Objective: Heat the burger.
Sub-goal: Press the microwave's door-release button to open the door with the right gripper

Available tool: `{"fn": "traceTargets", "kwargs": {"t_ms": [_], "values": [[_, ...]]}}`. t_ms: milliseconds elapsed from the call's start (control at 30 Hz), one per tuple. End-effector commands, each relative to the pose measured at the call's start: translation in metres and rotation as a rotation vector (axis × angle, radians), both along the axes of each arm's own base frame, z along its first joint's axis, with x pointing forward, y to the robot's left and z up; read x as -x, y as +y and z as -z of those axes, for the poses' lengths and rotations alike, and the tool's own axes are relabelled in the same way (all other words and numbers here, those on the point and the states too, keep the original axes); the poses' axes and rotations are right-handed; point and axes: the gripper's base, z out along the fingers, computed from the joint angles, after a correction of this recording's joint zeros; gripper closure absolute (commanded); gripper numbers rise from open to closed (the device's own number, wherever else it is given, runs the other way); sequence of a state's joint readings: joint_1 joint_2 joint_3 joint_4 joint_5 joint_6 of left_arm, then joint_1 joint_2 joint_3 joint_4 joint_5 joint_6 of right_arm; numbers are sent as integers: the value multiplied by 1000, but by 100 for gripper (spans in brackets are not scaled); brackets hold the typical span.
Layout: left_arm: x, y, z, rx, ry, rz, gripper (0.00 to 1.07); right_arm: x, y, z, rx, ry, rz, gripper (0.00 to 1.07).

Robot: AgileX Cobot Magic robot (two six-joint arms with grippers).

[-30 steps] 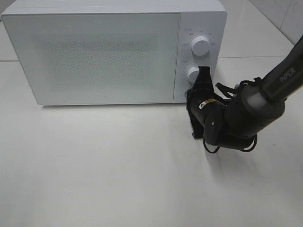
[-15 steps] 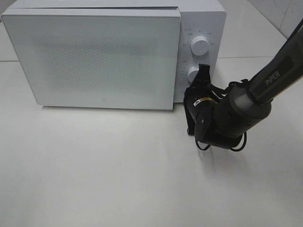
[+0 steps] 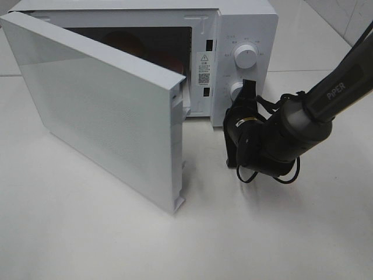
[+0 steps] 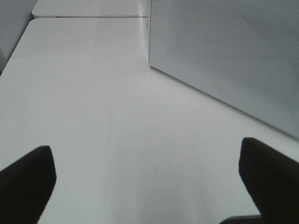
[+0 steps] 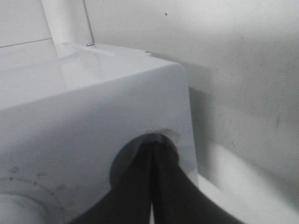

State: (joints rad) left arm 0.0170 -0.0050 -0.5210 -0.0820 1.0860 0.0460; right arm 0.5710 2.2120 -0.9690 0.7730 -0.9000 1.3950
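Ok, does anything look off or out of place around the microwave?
Nothing looks spilled or damaged. The door stands partly open, angled out over the table. The right hand, shut, is pressed against the control panel beside the lower knob. That fits opening the door, so nothing stands out.

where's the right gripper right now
In the exterior high view, right of centre: the right gripper, shut, touches the microwave control panel beside its lower knob.

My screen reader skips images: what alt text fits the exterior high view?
A white microwave with its door open, on a white table. The shut right end effector sits at its control panel beside the lower knob.
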Motion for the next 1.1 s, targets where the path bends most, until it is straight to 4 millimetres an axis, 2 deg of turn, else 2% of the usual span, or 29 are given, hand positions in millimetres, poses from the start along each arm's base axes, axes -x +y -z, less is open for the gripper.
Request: {"fn": "traceTargets", "kwargs": {"t_ms": [33, 267, 333, 600, 900, 1100], "values": [[0, 0, 0, 2, -16, -3, 7, -32, 0, -22, 39, -209, -43, 107], [0, 0, 0, 2, -16, -3, 7, -24, -5, -26, 38, -194, -24, 107], [0, 0, 0, 2, -16, -3, 7, -13, -3, -24, 43, -171, -43, 107], [0, 0, 0, 2, -16, -3, 7, 4, -1, -22, 33, -136, -56, 107], [0, 0, 0, 2, -16, -3, 7, 29, -7, -20, 50, -9, -109, 107], [0, 0, 0, 2, -16, -3, 7, 50, -18, -33, 104, 34, -157, 107]]}}
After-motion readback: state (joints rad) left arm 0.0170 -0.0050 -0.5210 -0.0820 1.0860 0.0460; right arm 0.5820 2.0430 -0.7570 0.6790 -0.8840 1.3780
